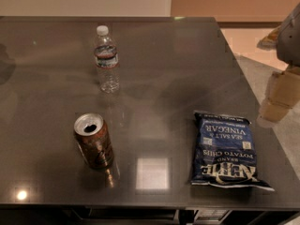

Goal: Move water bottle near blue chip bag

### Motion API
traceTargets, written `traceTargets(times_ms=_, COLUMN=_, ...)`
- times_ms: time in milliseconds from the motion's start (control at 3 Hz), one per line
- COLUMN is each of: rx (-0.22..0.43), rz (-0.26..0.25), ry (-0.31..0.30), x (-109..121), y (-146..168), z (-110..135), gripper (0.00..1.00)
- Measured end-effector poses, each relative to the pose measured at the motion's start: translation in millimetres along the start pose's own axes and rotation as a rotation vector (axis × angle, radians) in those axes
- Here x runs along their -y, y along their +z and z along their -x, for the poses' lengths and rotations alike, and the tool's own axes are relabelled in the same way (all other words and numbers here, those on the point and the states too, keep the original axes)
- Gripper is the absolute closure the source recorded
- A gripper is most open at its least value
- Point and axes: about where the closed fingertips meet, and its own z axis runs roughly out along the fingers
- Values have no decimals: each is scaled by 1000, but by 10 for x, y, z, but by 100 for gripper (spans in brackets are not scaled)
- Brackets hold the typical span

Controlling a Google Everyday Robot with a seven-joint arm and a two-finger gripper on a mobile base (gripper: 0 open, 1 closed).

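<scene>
The water bottle (106, 59) is a small clear bottle with a white cap and a dark label band. It stands upright at the far left-centre of the dark grey table (164, 69). The blue chip bag (225, 150) lies flat near the table's front right, its white lettering upside down to me. My gripper (280, 96) shows as a blurred beige shape at the right edge of the view, beyond the table's right side. It is well apart from the bottle and holds nothing that I can see.
An open brown soda can (94, 141) stands upright at the front left, between the bottle and the table's front edge. The table's right edge runs diagonally past the bag. Light floor (255, 50) lies beyond it.
</scene>
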Motion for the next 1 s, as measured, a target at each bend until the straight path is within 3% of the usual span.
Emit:
traceTargets(times_ms=333, rx=2, rz=-2, ry=0, x=5, y=-6, z=5, gripper=0)
traceTargets(times_ms=1000, rx=139, rz=-33, ry=15, x=458, y=140, z=447, gripper=0)
